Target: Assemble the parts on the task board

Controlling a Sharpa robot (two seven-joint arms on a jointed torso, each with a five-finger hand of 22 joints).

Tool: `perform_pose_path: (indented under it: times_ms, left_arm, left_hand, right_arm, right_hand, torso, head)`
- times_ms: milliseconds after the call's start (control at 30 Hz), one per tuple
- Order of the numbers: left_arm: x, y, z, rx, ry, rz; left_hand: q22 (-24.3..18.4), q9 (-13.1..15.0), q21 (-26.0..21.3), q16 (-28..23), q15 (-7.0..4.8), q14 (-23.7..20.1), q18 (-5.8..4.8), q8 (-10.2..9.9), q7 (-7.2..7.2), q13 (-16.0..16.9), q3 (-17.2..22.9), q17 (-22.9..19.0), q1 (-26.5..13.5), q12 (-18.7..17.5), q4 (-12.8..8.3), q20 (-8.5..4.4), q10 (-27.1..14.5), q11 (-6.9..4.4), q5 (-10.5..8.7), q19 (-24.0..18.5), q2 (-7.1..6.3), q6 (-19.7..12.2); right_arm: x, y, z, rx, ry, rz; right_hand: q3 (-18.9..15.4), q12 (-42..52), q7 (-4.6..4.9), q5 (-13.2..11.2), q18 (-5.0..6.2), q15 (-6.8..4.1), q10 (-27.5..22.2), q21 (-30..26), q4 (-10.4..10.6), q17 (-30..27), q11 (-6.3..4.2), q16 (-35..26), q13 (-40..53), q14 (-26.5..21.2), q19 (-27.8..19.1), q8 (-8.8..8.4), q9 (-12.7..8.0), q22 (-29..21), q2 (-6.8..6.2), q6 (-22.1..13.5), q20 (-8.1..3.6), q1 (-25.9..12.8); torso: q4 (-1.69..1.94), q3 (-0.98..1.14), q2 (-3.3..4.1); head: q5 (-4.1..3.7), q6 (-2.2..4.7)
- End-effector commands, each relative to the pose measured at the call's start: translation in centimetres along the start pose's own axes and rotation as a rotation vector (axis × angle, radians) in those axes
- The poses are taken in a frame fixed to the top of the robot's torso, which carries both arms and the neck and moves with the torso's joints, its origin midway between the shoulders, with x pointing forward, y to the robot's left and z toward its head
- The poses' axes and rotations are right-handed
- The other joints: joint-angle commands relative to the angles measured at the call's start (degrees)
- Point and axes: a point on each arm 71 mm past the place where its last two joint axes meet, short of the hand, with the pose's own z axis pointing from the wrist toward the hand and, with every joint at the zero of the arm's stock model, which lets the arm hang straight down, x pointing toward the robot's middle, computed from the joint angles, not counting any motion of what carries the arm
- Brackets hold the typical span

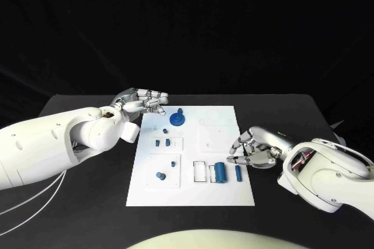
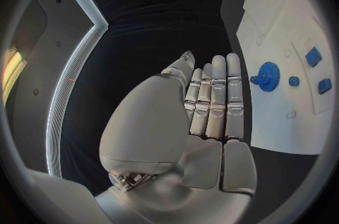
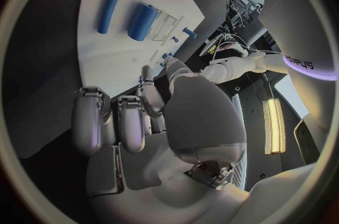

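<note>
While the white board (image 1: 191,157) lies in the middle of the black worktop (image 1: 78,152), one blue gear (image 1: 178,119) sits near its far left corner and two blue cylinders (image 1: 220,173) lie side by side near its front edge. The left hand (image 1: 142,101) hovers beside the gear, fingers straight, holding nothing. The right hand (image 1: 253,148) hangs over the board's right edge, fingers curled but empty.

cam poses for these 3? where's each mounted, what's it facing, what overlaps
Head view: on the robot's head, looking down at the task board; both arms enter, left hand and right hand.
Left wrist view: behind the left hand, facing the board's edge and the blue gear.
Right wrist view: behind the right hand, facing the blue cylinder.
Shared: the gear and the cylinder also appear in the head view.
</note>
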Motion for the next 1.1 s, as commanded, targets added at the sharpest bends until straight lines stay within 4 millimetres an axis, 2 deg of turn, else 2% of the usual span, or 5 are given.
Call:
perform_pose_path:
  times_ms: [33, 200, 333, 633, 1100]
  left_arm:
    - [0.4, 0.0, 0.1, 0.005, 0.022, -0.007]
    - [0.4, 0.0, 0.1, 0.004, 0.024, -0.008]
    - [0.3, 0.0, 0.1, 0.003, 0.024, -0.009]
    - [0.3, 0.1, 0.0, 0.002, 0.025, -0.01]
    - [0.2, 0.1, 0.0, 0.001, 0.023, -0.01]
  left_hand:
    - [-0.1, -0.1, -0.3, -0.1, -0.04, -0.3, 0.62, 0.2, -0.18, 0.1, -0.1, -0.1, 0.2, 0.4, -0.4, -0.06, -0.3, -0.04, 0.0, 0.3, 0.59, -0.2]
    - [-0.1, -0.1, -0.3, -0.1, -0.04, -0.3, 0.62, 0.2, -0.18, 0.1, -0.1, -0.1, 0.2, 0.4, -0.4, -0.06, -0.3, -0.04, 0.0, 0.3, 0.59, -0.2]
    - [-0.1, -0.1, -0.3, -0.1, -0.04, -0.3, 0.62, 0.2, -0.18, 0.1, -0.1, -0.1, 0.2, 0.4, -0.4, -0.06, -0.3, -0.04, 0.0, 0.3, 0.59, -0.2]
    - [-0.1, -0.1, -0.3, -0.1, -0.04, -0.3, 0.62, 0.2, -0.18, 0.1, -0.1, -0.1, 0.2, 0.4, -0.4, -0.06, -0.3, -0.04, 0.0, 0.3, 0.59, -0.2]
    - [-0.1, -0.1, -0.4, -0.1, -0.01, -0.4, 0.59, 0.3, -0.2, 0.1, -0.3, -0.2, 0.1, 0.6, -0.5, -0.07, -0.4, -0.03, 0.0, 0.3, 0.79, -0.3]
  right_arm:
    - [0.7, -1.0, -0.7, 0.091, -0.019, 0.006]
    - [2.0, -1.8, -1.0, 0.133, -0.046, -0.007]
    - [2.8, -1.5, -0.9, 0.135, -0.059, -0.008]
    - [4.1, -0.7, 0.1, 0.14, -0.04, -0.008]
    - [6.0, -0.7, 1.3, 0.163, 0.015, -0.041]
  right_hand:
    - [-0.7, 0.3, 0.01, 0.3, -0.72, 0.0, 0.4, -0.1, 0.2, 8.1, 0.03, 0.1, 0.3, 4.6, 1.2, 0.5, 0.3, 10.9, 0.68, -0.2, -0.06, 0.2]
    - [-2.3, 0.5, -0.1, 0.8, -0.57, -0.05, 0.4, -0.8, 1.2, 8.1, -0.05, 0.2, 0.8, 4.6, 0.9, 0.8, 0.8, 10.7, 0.38, -0.1, -0.09, -0.1]
    - [-4.3, 1.0, -0.2, 2.4, -0.53, -0.11, 0.7, -1.1, 2.5, 8.4, -0.11, 0.3, 1.6, 4.6, 0.8, 1.03, 1.3, 10.7, 0.16, -0.2, -0.13, -0.6]
    - [-6.8, 1.2, -0.21, 2.2, -0.47, -0.11, 0.8, -1.5, 3.3, 8.9, -0.1, 0.6, 2.3, 4.7, 0.7, 1.18, 1.9, 10.7, 0.2, -0.5, -0.15, -1.6]
    - [-11.5, 0.7, -0.25, 0.6, -0.33, -0.05, 0.3, -2.3, 3.5, 8.6, -0.07, 0.5, 2.4, 4.6, 0.5, 1.72, 3.0, 10.6, 1.02, -0.9, -0.08, -4.5]
  torso:
    - [-0.69, -0.04, -0.45]
    - [-1.02, 0.03, -0.56]
    - [-0.97, 0.05, -0.56]
    - [-0.94, -0.11, -0.51]
    - [-0.97, -0.06, -0.5]
  head:
    - [-2.06, -0.07]
    - [-2.92, -0.38]
    - [-3.08, -0.6]
    - [-2.79, -1.06]
    - [-2.34, -1.48]
